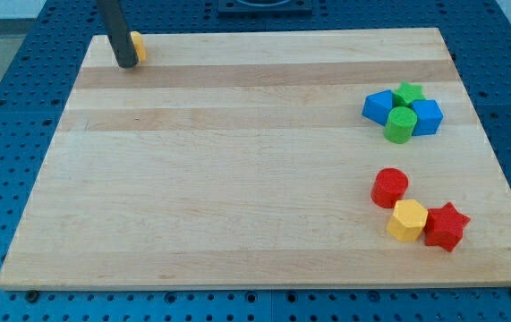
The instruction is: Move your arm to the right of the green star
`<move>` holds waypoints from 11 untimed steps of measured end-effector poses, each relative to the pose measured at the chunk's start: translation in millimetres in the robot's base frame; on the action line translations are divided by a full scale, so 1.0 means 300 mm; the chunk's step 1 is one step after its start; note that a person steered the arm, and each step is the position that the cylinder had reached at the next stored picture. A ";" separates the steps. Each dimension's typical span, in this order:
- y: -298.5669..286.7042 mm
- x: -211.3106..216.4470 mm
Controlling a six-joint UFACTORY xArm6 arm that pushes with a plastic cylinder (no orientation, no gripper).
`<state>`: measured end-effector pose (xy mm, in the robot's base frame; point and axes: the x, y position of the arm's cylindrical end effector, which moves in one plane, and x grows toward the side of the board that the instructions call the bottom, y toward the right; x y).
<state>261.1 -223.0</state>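
Note:
The green star [408,93] lies at the view's right, near the top, in a tight cluster with a blue block [379,106] on its left, a blue block [427,116] on its lower right and a green cylinder [400,125] below it. My tip [127,64] rests at the board's top left corner, far to the left of the green star. It touches the left side of a small yellow-orange block [139,46], which the rod partly hides.
A red cylinder [389,188], a yellow hexagonal block [407,220] and a red star [446,226] sit together at the lower right. The wooden board [237,179] lies on a blue perforated table.

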 end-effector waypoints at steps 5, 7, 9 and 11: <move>0.350 0.072; 0.739 0.071; 1.149 0.086; 1.503 0.104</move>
<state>292.2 228.0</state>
